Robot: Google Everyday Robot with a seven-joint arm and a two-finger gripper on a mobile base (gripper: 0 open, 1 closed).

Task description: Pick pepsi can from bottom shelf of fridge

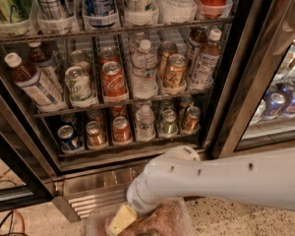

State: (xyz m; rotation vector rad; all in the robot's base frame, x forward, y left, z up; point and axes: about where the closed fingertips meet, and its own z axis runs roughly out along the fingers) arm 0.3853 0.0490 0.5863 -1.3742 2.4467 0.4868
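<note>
The fridge (236, 82) stands open in front of me. Its bottom shelf (132, 144) is a dark wire rack with lanes. The pepsi can (69, 137), blue with a silver top, stands upright at the front of the leftmost lane. To its right stand a gold can (95, 134), a red cola can (121, 130), a water bottle (145, 123), a green can (168, 123) and a gold-brown can (191, 119). My white arm (226, 178) reaches in from the right. My gripper (122, 219) hangs low at the bottom edge, below the fridge's base grille (93, 193), well below and right of the pepsi can.
The middle shelf (113, 102) holds bottles and cans, and the top rack holds more. The black door frame (238, 97) stands at the right, with a second cooler (280, 102) of blue cans behind glass. A door edge is at the lower left. The floor is speckled.
</note>
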